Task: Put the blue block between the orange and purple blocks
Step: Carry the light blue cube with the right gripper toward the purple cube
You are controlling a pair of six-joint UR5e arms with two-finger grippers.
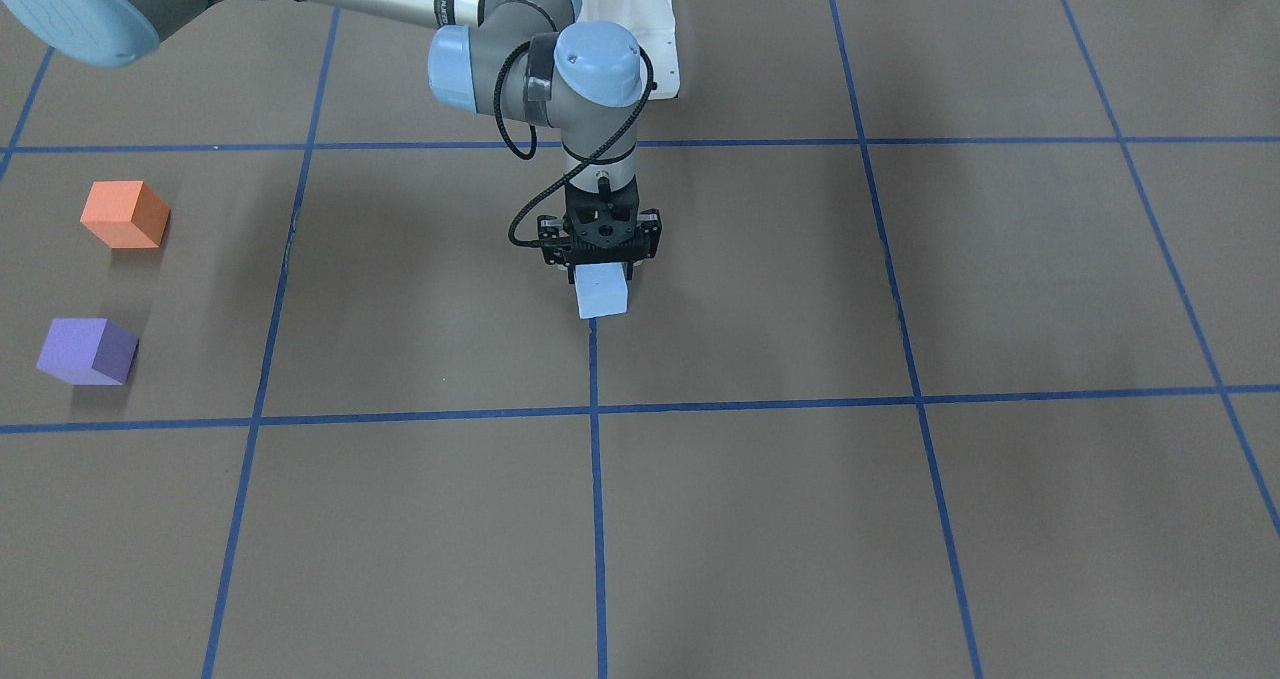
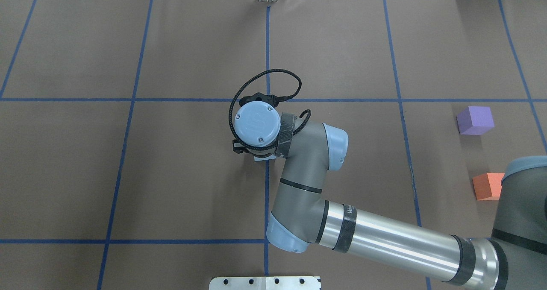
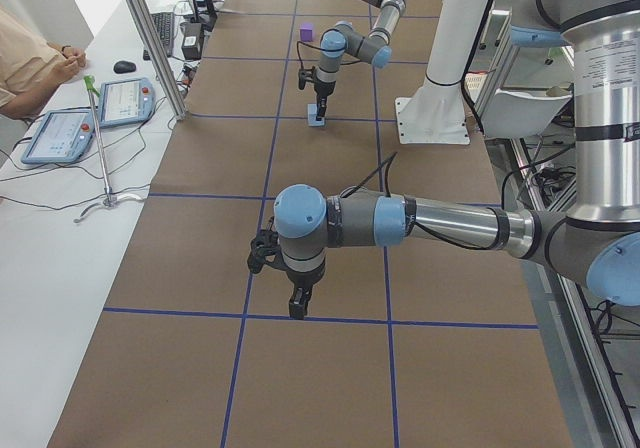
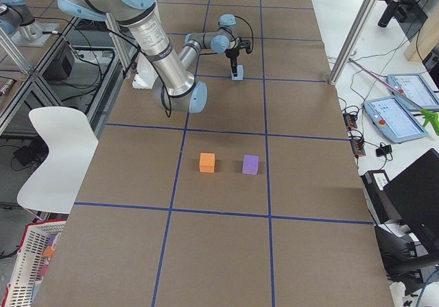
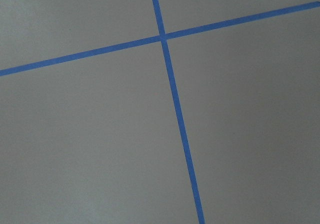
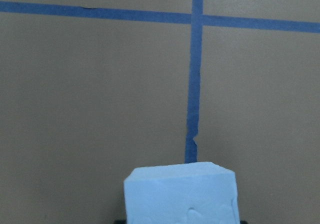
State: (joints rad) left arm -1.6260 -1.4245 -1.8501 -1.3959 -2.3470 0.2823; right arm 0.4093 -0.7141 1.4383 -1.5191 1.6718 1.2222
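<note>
Right gripper [image 1: 601, 271]: we log its fingers closed on the blue block [image 1: 602, 297], over a tape line [image 1: 594, 379]. Orange block [image 1: 125, 214] and purple block [image 1: 88, 351]: near each other, well apart from it. Left gripper [image 3: 297, 306]: it is wide open.

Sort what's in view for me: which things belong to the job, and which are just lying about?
Job: blue block, held in the right jaws; orange block; purple block.
Lying about: left arm, away from the blocks; white chair; tablets; basket.
</note>
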